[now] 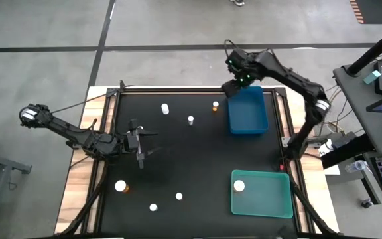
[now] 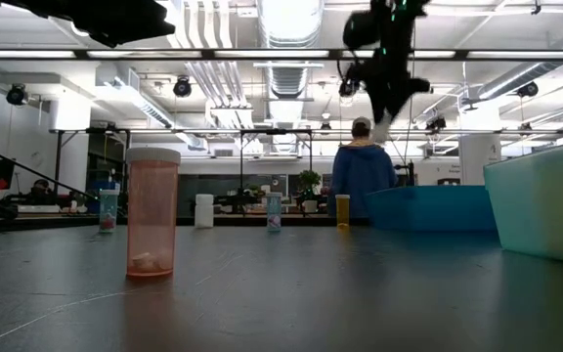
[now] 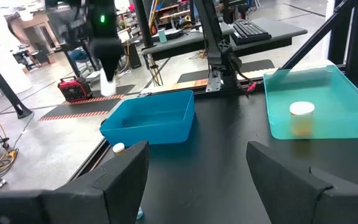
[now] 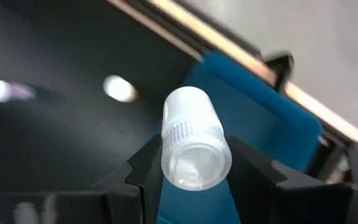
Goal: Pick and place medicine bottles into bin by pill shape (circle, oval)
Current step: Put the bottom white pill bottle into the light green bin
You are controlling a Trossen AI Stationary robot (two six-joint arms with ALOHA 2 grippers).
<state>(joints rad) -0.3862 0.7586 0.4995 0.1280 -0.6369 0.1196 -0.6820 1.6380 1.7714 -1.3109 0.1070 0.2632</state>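
White bottle (image 4: 194, 140) clamped between right end effector (image 4: 197, 165) fingers, above blue bin (image 1: 247, 111)

1. You get bright, even light from above in the high view; the black table (image 1: 191, 166) shows only faint shadows.
2. In the low view, ceiling strip lights (image 2: 291, 20) glare white; the arms read as dark silhouettes.
3. Your right wrist view holds the white bottle (image 4: 194, 146) sharp; everything behind it blurs.
4. The left wrist view is clear; its near fingers (image 3: 126, 171) look soft.
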